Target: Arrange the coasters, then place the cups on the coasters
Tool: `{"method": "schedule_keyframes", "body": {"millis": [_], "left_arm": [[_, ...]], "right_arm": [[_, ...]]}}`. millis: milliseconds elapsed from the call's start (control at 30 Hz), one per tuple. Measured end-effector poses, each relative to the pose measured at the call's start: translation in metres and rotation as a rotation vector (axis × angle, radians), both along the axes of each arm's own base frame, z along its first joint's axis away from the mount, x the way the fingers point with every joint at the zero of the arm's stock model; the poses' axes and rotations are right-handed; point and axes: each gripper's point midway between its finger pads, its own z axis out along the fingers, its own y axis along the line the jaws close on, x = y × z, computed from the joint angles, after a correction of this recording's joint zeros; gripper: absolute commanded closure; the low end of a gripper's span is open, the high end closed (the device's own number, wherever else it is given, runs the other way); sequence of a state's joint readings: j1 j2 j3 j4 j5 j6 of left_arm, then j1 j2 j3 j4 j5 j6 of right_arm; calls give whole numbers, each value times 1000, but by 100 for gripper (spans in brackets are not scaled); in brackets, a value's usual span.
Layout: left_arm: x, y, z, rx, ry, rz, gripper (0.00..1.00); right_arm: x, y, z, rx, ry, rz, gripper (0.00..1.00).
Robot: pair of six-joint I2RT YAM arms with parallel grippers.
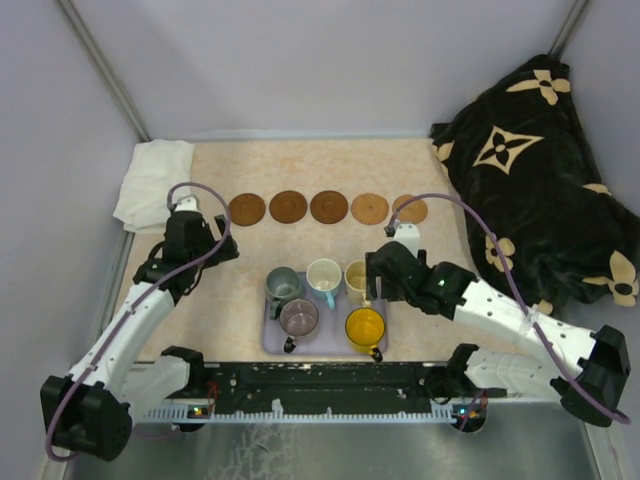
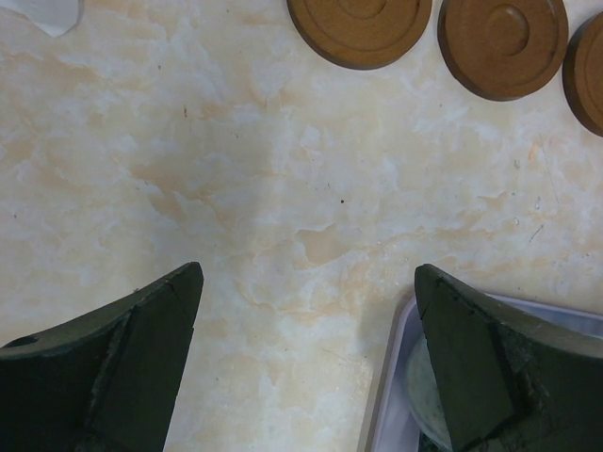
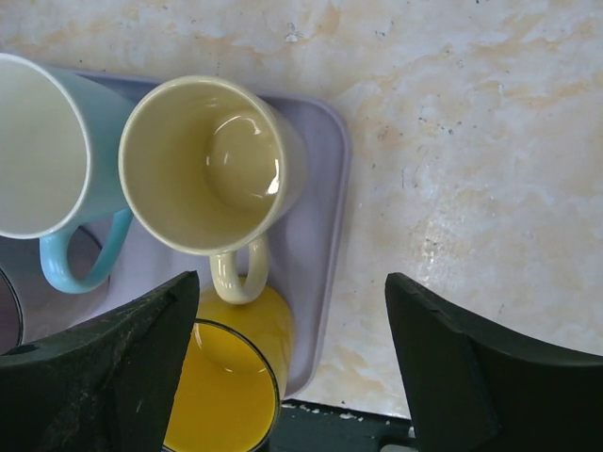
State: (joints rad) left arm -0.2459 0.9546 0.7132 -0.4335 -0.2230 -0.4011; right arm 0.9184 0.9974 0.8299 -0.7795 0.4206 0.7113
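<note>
- Top view: the five coasters (image 1: 329, 206) lie in one straight row across the far part of the table (image 1: 240, 300), side by side with small gaps. A cable of my right arm crosses the rightmost one.
- All five cups stand on the lavender tray (image 1: 330, 338) near my bases, none on a coaster. The grey-green cup (image 1: 282, 285), white cup (image 1: 324, 275) and cream cup (image 1: 355, 280) are at the back. The mauve cup (image 1: 299, 317) and yellow cup (image 1: 365, 326) are in front.
- My left gripper (image 1: 212, 248) hangs over bare table, between the left end of the row and the tray's left corner. My right gripper (image 1: 383, 285) hangs over the tray's right edge, by the cream cup.
- A white cloth (image 1: 155, 180) lies in the far left corner, and a black blanket (image 1: 530, 160) with tan flowers lies on the right.
- Left wrist view: my left gripper (image 2: 308, 282) has its jaws wide apart, with only table (image 2: 283, 188) between them. Three coasters (image 2: 360, 28) show along the top edge. The tray's corner (image 2: 386, 395) sits just beside my right finger, with a bit of the grey-green cup (image 2: 422, 391) inside it.
- Right wrist view: my right gripper (image 3: 292, 282) also stands spread and grips nothing. The cream cup (image 3: 203, 165) stands upright just ahead of my left finger, its handle turned toward me. The white cup (image 3: 38, 141), with its blue handle, touches it on the left. The yellow cup (image 3: 221, 386) is partly under my left finger. The tray's rim (image 3: 325, 188) runs between my fingers.
</note>
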Motion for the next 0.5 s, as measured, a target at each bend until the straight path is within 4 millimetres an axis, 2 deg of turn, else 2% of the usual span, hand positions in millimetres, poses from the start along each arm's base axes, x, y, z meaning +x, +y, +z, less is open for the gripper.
{"method": "schedule_keyframes", "body": {"millis": [200,500], "left_arm": [[1,0,-9,5,33,2,1],[1,-1,-9,4,31,0,1]], "right_arm": [[-1,12,-8,-1,21,25,24],[-10,34,-22,-17,56,92,30]]}}
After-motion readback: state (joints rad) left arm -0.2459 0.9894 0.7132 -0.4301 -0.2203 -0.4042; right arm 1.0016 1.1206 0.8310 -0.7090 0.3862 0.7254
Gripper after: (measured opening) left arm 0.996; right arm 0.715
